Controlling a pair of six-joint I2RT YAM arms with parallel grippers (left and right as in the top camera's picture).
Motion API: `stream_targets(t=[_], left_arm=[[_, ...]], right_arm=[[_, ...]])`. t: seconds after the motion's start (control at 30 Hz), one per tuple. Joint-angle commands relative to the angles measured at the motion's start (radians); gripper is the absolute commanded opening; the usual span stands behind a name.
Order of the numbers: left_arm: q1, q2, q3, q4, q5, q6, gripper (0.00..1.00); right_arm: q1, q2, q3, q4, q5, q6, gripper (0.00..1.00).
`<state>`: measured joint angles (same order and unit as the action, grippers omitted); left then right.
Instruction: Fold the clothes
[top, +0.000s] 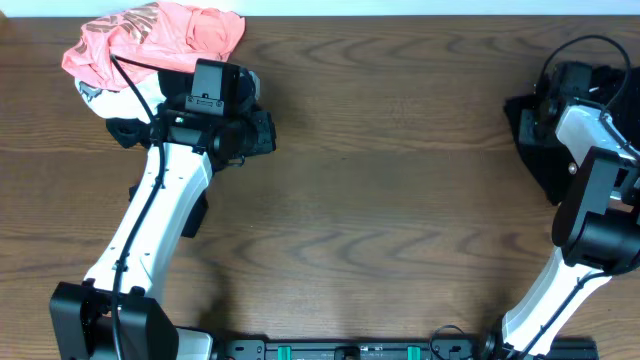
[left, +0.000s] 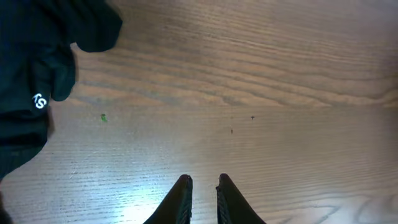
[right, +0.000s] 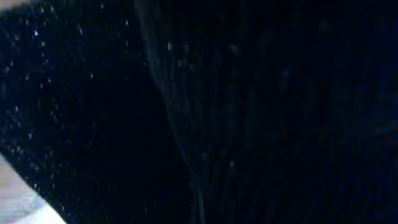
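The left end effector (left: 203, 193) hung nearly closed and empty over bare bench (left: 261, 74). The clothes (left: 28, 68) lay just beside it near the far left corner, by a pink garment (top: 160, 40). The right end effector (top: 545, 100) was closed against black cloth (top: 535, 150) at the right edge.

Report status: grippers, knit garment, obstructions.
Left gripper near shut, empty, over table. Right gripper shut, buried in black knit garment; hold unseen. Garment lies at right edge. Pink garment, thin black garment far left, clear.
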<state>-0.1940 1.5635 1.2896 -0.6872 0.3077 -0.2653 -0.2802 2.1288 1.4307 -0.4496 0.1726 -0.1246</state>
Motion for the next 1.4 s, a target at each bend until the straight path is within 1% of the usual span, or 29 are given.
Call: stream_targets(t=[0.0,0.3,0.47,0.6,0.77,0.97,1.03,1.07,1.13,1.17,1.2,1.27,1.3,1.33,1.37], left_arm=[[-0.004,0.006,-0.01,0.01,-0.006,-0.002,0.16],[-0.004,0.006,-0.01,0.034,-0.006,-0.002,0.16],[-0.004,0.006,-0.01,0.042,-0.006,-0.002,0.16],[-0.004,0.006,-0.01,0.041,-0.015,-0.002,0.16],[-0.004,0.006,-0.01,0.04,-0.021,-0.002,0.16],[-0.004,0.006,-0.01,0.04,-0.029,-0.002,0.16],[-0.004,0.006,-0.01,0.04,-0.029,-0.002,0.16],[-0.004,0.006,-0.01,0.04,-0.029,-0.002,0.16],[-0.004,0.006,-0.01,0.04,-0.029,-0.002,0.16],[-0.004,0.006,-0.01,0.04,-0.029,-0.002,0.16],[-0.004,0.006,-0.01,0.04,-0.03,-0.002,0.16],[-0.004,0.006,-0.01,0.04,-0.031,-0.002,0.16],[-0.004,0.006,-0.01,0.04,-0.031,-0.002,0.16],[-0.004,0.006,-0.01,0.04,-0.032,-0.002,0.16],[-0.004,0.006,-0.01,0.04,-0.032,-0.002,0.16]], right_arm=[[-0.006,0.071,-0.004,0.018,-0.038,-0.005,0.01],[0.015,0.157,-0.004,0.146,-0.078,-0.003,0.01],[0.055,0.208,-0.004,0.214,-0.076,0.014,0.01],[0.092,0.212,-0.003,0.269,-0.076,0.036,0.01],[0.104,0.212,0.038,0.248,-0.078,0.069,0.01],[0.104,0.212,0.07,0.163,-0.103,0.069,0.01],[0.104,0.208,0.08,0.138,-0.102,0.097,0.01],[0.104,0.203,0.089,0.121,-0.103,0.12,0.1],[0.104,0.187,0.108,0.09,-0.103,0.158,0.38],[0.104,0.176,0.122,0.074,-0.104,0.174,0.48],[0.105,0.164,0.136,0.059,-0.116,0.176,0.54],[0.105,0.136,0.172,0.022,-0.14,0.176,0.74],[0.105,0.119,0.192,0.003,-0.152,0.176,0.83],[0.105,0.103,0.206,-0.011,-0.161,0.176,0.89],[0.105,0.08,0.225,-0.029,-0.164,0.176,0.99]])
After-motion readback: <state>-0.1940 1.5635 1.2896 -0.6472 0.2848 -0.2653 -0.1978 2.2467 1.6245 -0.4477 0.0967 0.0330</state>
